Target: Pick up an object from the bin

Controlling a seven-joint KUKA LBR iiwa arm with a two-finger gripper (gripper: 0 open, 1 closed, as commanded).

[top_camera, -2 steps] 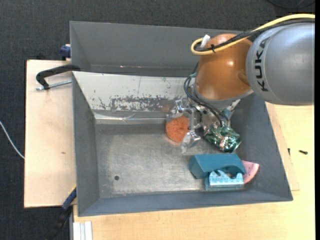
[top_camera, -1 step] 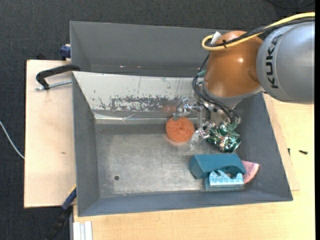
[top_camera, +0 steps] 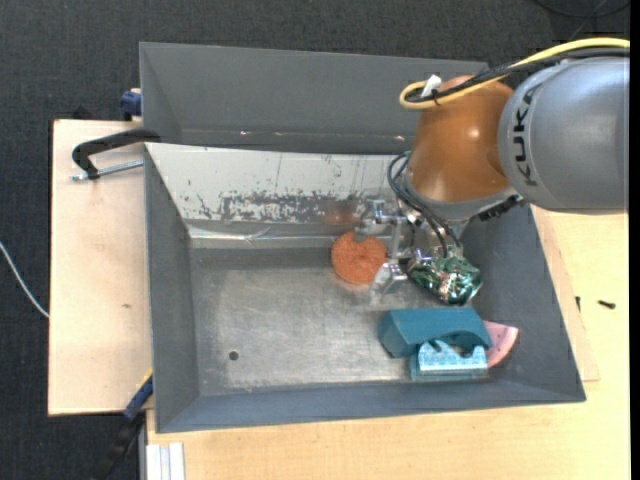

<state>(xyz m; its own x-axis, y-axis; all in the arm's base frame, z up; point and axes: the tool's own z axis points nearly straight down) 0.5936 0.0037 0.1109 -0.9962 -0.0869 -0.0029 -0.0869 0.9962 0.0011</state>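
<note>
You are looking into a grey bin whose near wall is sloping down to a dull, scuffed metal bottom; most of that bottom is lying bare on the left. Nearest you, at the right, a light blue brick is lying against a teal block, with a pink piece peeking out just beside them on the right. Just past those, a green wad is sitting under the arm. To its left an orange ball is resting near the middle of the bin, close to the far wall. The end effector is hanging at the ball's right edge, released, with its fingers standing apart, one toward you and one toward the far wall; you cannot tell whether they are touching the ball. Behind, the far wall is showing scratches and a faint orange reflection. Beyond the bin, a dark floor is filling the room.
</note>
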